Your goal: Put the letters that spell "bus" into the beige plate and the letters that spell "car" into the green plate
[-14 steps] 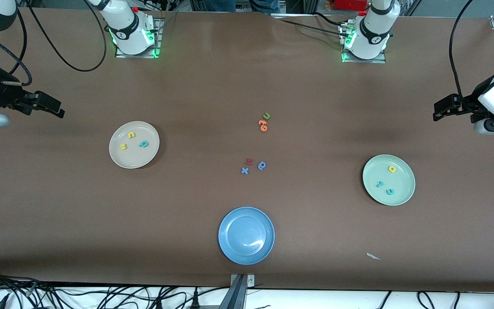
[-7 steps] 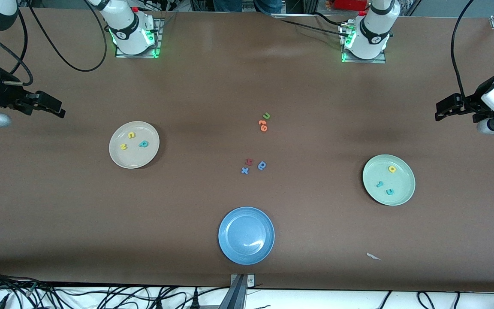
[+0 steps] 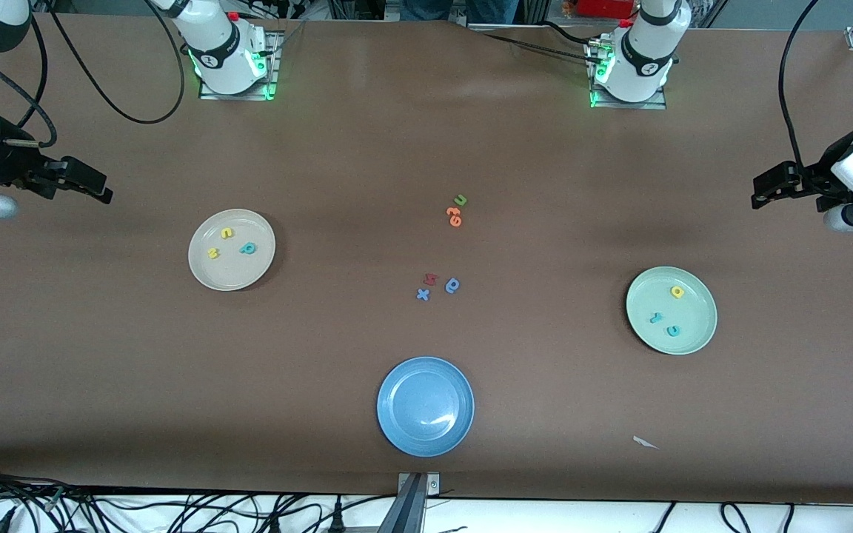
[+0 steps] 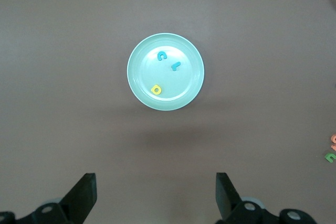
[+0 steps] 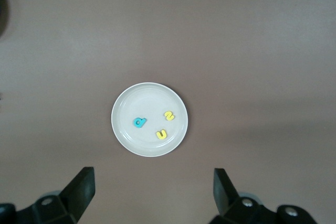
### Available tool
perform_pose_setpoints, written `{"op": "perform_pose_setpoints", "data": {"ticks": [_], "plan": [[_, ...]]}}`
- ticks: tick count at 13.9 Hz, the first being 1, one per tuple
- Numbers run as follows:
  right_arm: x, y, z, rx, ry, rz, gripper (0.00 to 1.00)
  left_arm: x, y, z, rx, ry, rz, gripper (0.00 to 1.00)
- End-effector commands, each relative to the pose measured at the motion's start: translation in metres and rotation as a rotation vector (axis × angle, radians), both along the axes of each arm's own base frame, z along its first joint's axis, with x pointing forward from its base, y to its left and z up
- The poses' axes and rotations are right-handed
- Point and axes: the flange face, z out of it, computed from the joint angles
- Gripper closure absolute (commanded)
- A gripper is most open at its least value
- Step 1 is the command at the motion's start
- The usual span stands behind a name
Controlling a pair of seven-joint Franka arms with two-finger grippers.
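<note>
Broadly, the brown matte tabletop carries everything, and the blue plate, bare and glossy at the edge nearest the front camera, serves as landmark. The beige plate lies farther from the camera than the blue plate and toward the right arm's end; the green plate lies toward the left arm's end. Both are round, shallow, smooth and stiff, likely light plastic or glazed ware, best taken by the raised rim if they must be shifted.

In the beige plate sit the teal b, the yellow u and the yellow s, all apart from one another. In the green plate sit the yellow a, the teal r and the teal c. So the sorting looks complete.

These letters look like thin foam: nearly weightless, soft, squashy and rough enough not to slip, so a gentle pinch across a straight stroke would suit.

Between the plates, farther from the camera than the blue plate, lie leftovers: a green u close to two orange letters, then a red letter, a blue round letter and a blue x.

The right hand hangs above bare tabletop with fingers spread, empty, waiting; the left hand likewise, spread and empty.
</note>
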Motion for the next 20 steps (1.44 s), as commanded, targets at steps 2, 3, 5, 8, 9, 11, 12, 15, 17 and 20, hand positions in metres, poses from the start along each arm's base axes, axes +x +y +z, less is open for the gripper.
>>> {"op": "perform_pose_setpoints", "data": {"ticks": [2,3,5,8,9,11,12,15,17,20], "plan": [[0.003,0.0,0.005,-0.001,-0.003,0.011,0.0,0.001,0.003,0.004,-0.034,-0.008,-0.015,0.0],[0.003,-0.001,0.005,-0.001,-0.003,0.011,0.0,0.001,0.003,0.003,-0.034,-0.006,-0.015,0.0],[0.003,-0.002,0.004,-0.001,-0.001,0.011,0.0,0.001,0.003,0.003,-0.034,-0.006,-0.016,0.0],[0.003,-0.002,0.004,-0.003,-0.001,0.01,0.0,0.002,0.003,0.004,-0.034,-0.009,-0.023,0.0],[0.003,-0.002,0.005,-0.003,-0.003,0.009,0.0,0.001,0.004,0.005,-0.034,-0.011,-0.023,0.0],[0.004,-0.002,0.005,-0.003,-0.004,0.009,0.0,0.001,0.01,0.004,-0.045,-0.01,-0.029,0.0],[0.004,-0.002,0.005,-0.004,-0.007,0.009,0.0,0.001,0.01,0.004,-0.056,-0.01,-0.029,0.0],[0.004,-0.004,0.006,-0.022,-0.01,0.014,0.0,0.001,0.016,0.005,-0.056,-0.012,-0.021,0.0],[0.007,-0.004,0.007,-0.059,-0.037,0.023,0.0,0.001,0.016,0.005,-0.056,-0.012,-0.021,0.0],[0.007,-0.006,0.004,-0.061,-0.036,0.022,0.0,0.001,0.015,0.005,-0.056,-0.012,-0.023,0.0]]}}
